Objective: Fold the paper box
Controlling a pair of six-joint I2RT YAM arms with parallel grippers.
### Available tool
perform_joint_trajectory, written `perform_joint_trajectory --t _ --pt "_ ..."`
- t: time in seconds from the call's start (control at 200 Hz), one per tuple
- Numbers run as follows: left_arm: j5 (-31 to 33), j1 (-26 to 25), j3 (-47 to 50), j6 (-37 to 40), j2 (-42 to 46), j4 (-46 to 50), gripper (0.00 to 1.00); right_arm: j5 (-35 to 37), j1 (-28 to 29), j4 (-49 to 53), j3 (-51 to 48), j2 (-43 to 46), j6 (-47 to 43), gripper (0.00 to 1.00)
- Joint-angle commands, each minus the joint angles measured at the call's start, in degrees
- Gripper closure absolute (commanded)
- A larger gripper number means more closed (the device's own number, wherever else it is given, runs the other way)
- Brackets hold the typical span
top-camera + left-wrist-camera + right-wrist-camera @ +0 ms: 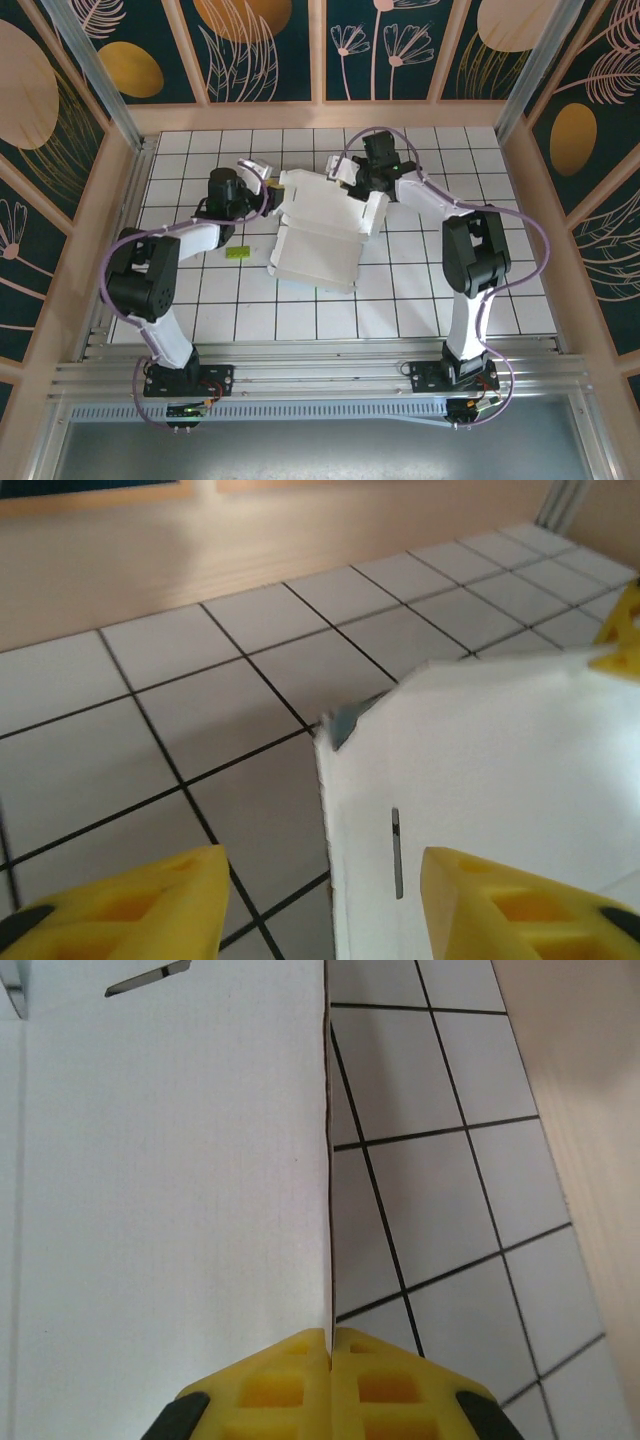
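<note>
Box [325, 225] lies white-side up on the tiled counter [450, 300]; right fingers [280, 1385] pinch its edge shut, left fingers [130, 905] gape wide at its corner

paper box [318, 240] blocks mid-table, green block [237, 254] left, near tiles [400, 310] open

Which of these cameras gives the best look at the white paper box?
The top external view: the whole paper box, flaps included. The left wrist view catches one slitted corner; the right wrist view, one edge pinched by the right fingers.
</note>
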State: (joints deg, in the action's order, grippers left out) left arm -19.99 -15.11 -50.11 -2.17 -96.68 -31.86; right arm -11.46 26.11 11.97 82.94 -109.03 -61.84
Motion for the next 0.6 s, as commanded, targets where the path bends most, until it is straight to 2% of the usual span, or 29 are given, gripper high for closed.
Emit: perform_joint_trajectory --t 0.0,0.05,0.105,0.185,0.285,0.37,0.52,0.596 --pt "8.62 0.05 1.70 -15.66 8.86 -1.23 0.37 14.88 3.74 -12.61 -6.55 5.36 -4.49 1.00" --pt "11.52 0.00 2.40 -22.04 11.94 2.87 0.32 19.66 4.90 -17.37 -9.66 6.15 -5.73 1.00" --pt "11.91 0.01 3.82 -27.32 14.66 5.84 0.29 24.23 6.80 -23.31 -13.19 6.79 -7.44 1.00" --pt "10.58 0.04 4.65 -29.56 17.05 10.78 0.27 29.74 8.22 -31.68 -17.64 7.41 -10.97 1.00" --pt "12.93 0.04 3.52 -26.21 18.19 18.41 0.26 32.64 9.26 -39.66 -21.04 8.62 -15.69 1.00" --pt "13.63 0.04 2.92 -21.70 17.99 19.99 0.26 33.19 9.99 -45.00 -22.55 9.65 -19.34 1.00" --pt "9.61 0.05 -0.10 -13.25 15.74 20.60 0.28 33.57 10.98 -49.03 -24.87 9.94 -21.87 1.00" --pt "5.85 0.06 -1.63 -10.73 14.85 20.13 0.36 34.26 11.47 -49.58 -26.21 10.02 -21.51 1.00"
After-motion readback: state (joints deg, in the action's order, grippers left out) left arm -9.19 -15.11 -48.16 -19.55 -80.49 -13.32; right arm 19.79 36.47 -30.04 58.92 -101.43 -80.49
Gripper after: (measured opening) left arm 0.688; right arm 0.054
